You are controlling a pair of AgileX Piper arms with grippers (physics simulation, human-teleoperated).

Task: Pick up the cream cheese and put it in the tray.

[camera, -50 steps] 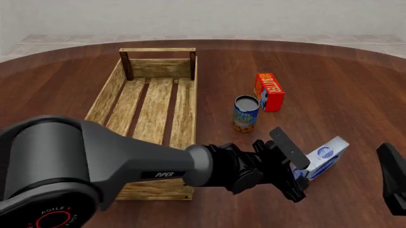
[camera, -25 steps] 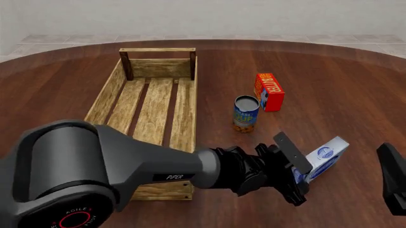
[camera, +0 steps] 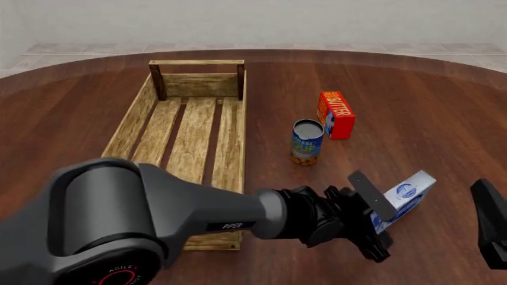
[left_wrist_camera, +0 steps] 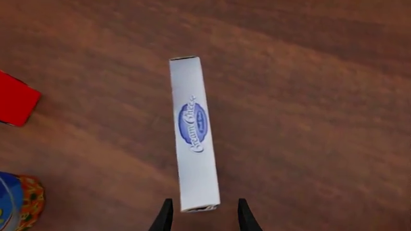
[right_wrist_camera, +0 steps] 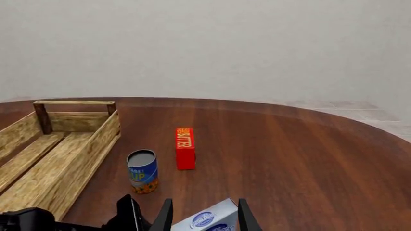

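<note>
The cream cheese (camera: 406, 198) is a white carton with blue oval logos, standing on its narrow edge on the table right of the can. In the left wrist view the cream cheese (left_wrist_camera: 192, 130) stretches away from the fingers. My left gripper (camera: 379, 224) reaches across the table and is open, and in its wrist view the left gripper (left_wrist_camera: 204, 219) has one fingertip on each side of the carton's near end. At the front view's right edge my right gripper (camera: 491, 228) is open and apart from the carton. The wooden tray (camera: 237, 119) stands at the left.
A blue-and-yellow can (camera: 307, 142) stands between the tray and the carton. Behind it stands a red-orange butter box (camera: 336, 114). The left forearm crosses low in front of the tray's near end. The round table's far edge curves behind the tray.
My left gripper has slid a little further right and nearer, closing in around the carton's near end. The carton, can, butter box and right arm have not moved.
</note>
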